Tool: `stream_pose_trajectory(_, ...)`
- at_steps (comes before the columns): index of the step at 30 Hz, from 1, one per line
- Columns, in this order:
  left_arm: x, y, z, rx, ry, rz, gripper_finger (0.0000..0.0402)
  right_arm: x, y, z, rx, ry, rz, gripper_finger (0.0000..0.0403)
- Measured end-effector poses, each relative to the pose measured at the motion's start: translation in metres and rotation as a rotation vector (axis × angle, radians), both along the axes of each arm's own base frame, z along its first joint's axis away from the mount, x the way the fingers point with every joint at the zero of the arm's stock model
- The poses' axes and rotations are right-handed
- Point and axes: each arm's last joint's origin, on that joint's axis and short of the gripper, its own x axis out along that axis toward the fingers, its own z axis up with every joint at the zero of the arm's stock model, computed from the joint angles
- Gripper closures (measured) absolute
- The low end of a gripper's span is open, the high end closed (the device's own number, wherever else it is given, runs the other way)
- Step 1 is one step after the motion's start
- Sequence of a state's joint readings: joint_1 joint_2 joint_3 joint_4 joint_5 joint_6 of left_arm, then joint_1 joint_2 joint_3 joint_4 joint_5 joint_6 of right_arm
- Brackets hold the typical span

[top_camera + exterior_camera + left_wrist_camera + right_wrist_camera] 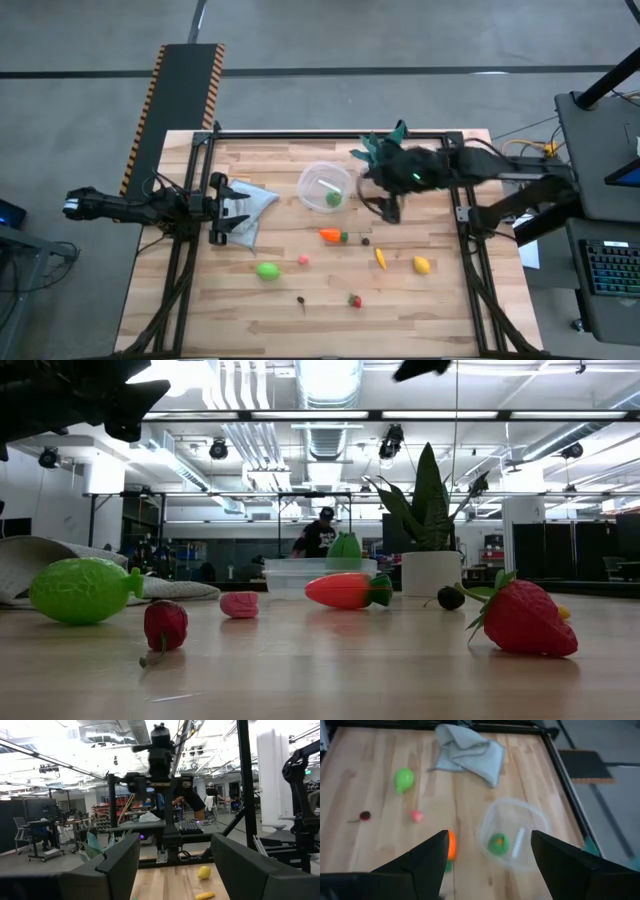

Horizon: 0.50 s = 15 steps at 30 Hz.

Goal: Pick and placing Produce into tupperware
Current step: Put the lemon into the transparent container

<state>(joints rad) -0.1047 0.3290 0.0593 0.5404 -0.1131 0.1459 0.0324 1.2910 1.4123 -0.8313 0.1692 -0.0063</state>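
Clear bowl with one green piece inside, toy produce scattered on the wooden counter.

Left gripper waits over the crumpled grey cloth, left of the tupperware, fingers open and empty. The tupperware is round, thin-rimmed, see-through plastic, holding a small green fruit. Below it lie a glossy lime, orange carrot, strawberry and lemon. Right gripper hangs just right of the bowl, fingers apart, empty.

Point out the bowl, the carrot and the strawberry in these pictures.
bowl (313,178): high view, on its clear rim.
carrot (329,236): high view, on its orange body.
strawberry (527,620): low view, on its red flesh.
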Motion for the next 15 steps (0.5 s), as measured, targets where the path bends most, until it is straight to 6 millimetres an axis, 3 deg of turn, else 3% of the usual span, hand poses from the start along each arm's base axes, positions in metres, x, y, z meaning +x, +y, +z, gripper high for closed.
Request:
stream_pose_trajectory(7,0.000,0.000,0.000,0.000,0.000,0.000,0.0171,-0.049,0.035,-0.003,0.034,-0.004,-0.088,0.0129)
stream_pose_trajectory(15,0.000,0.000,0.000,0.000,0.001,0.000,0.0171,-0.070,0.060,-0.029,0.113,0.047,-0.116,0.0131)
